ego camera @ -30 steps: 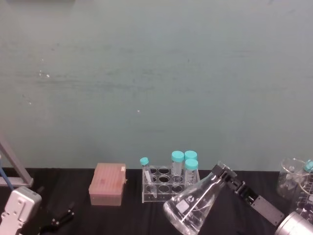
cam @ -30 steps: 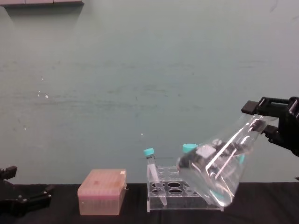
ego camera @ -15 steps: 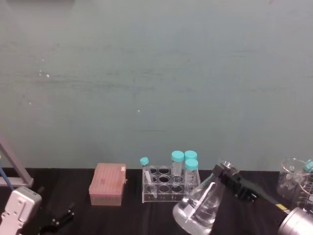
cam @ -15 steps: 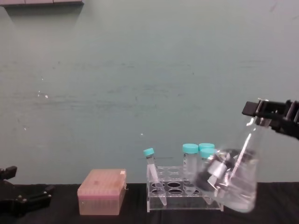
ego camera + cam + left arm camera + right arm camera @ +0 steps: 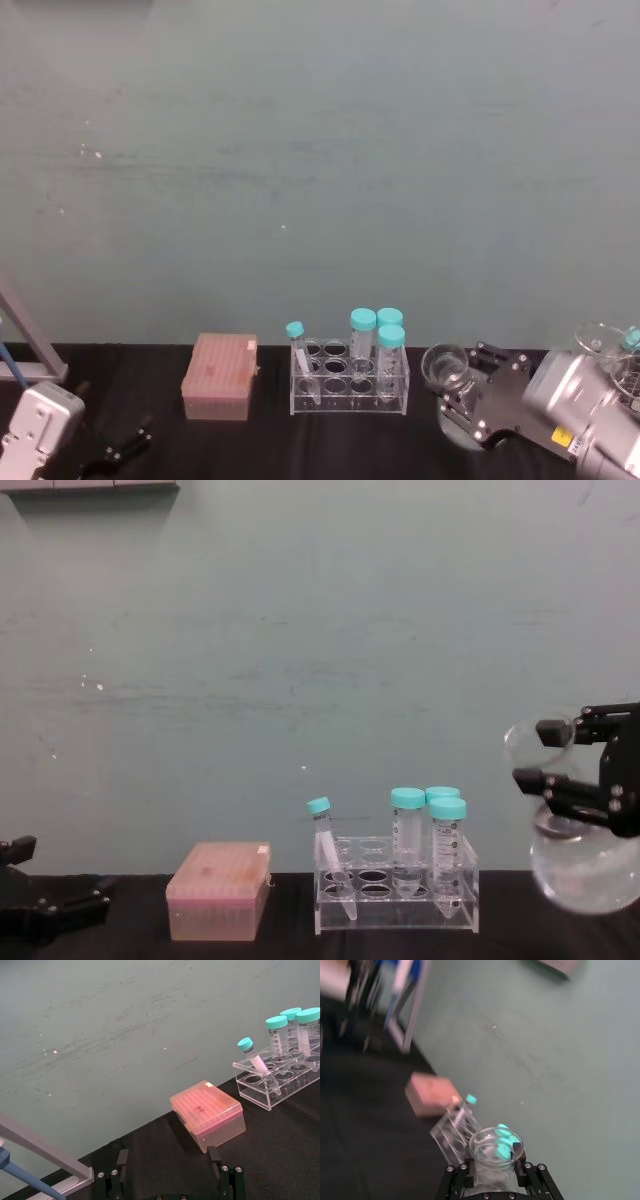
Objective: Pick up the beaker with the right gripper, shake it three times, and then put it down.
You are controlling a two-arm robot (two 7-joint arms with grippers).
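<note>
The beaker (image 5: 585,880), a clear glass conical flask, hangs at the right of the tube rack, tilted with its open mouth (image 5: 445,365) turned up and toward me. My right gripper (image 5: 548,755) is shut on its neck; in the right wrist view the black jaws stand on either side of the beaker (image 5: 496,1146) just below the rim. The right gripper (image 5: 470,393) sits low at the right of the head view. My left gripper (image 5: 169,1161) is parked open over the table's left end, seen also as the left gripper (image 5: 55,910) at the chest view's lower left.
A clear tube rack (image 5: 395,900) with several teal-capped tubes stands mid-table, one tube leaning. A pink tip box (image 5: 220,890) lies to its left. More glassware (image 5: 605,350) stands at the far right. A pipette stand (image 5: 40,1147) is at the far left.
The beaker has swung from leaning base-left over the rack toward the right, its base now under and behind the gripper and its mouth facing me. The left arm has not moved.
</note>
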